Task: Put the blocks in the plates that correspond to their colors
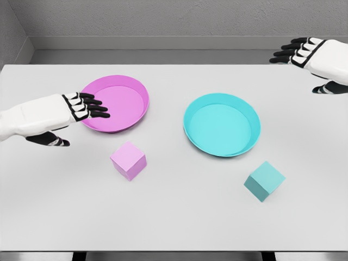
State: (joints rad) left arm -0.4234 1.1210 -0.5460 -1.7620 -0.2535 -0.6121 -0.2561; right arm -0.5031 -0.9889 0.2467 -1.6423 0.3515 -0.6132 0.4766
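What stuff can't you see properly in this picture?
1. Head view: the left hand covers part of the pink plate, hiding its near-left rim.
2. Head view: both arms are cut off by the picture's side edges; the right hand shows beside the right edge.
3. Head view: the undersides and far faces of the pink block and teal block are hidden by the blocks themselves.

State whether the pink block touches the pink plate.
Apart. The head view shows bare table between the pink block and the pink plate.

Left robot hand hides pink plate rim.
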